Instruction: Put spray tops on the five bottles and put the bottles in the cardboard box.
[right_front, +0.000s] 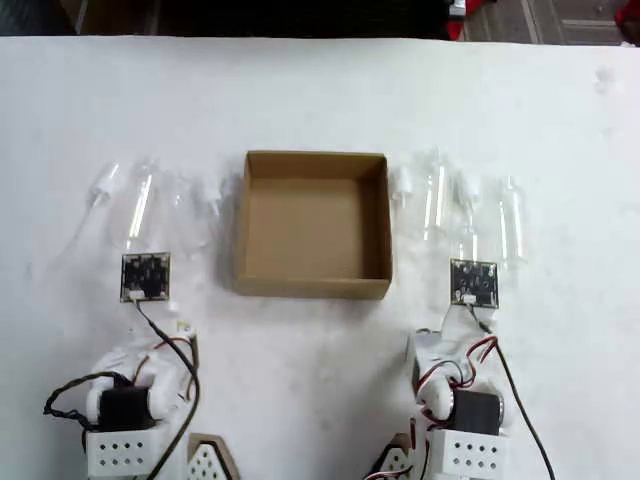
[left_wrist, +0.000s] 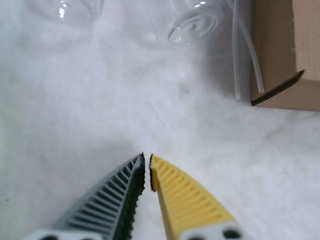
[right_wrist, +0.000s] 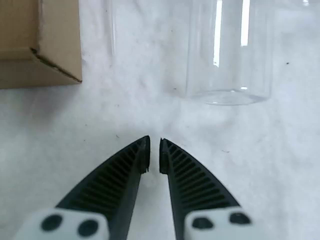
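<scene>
No text, label, brand, number or sign could be read on the box (right_front: 315, 222), the bottles (right_front: 140, 205) or the table (right_front: 320, 90).
</scene>
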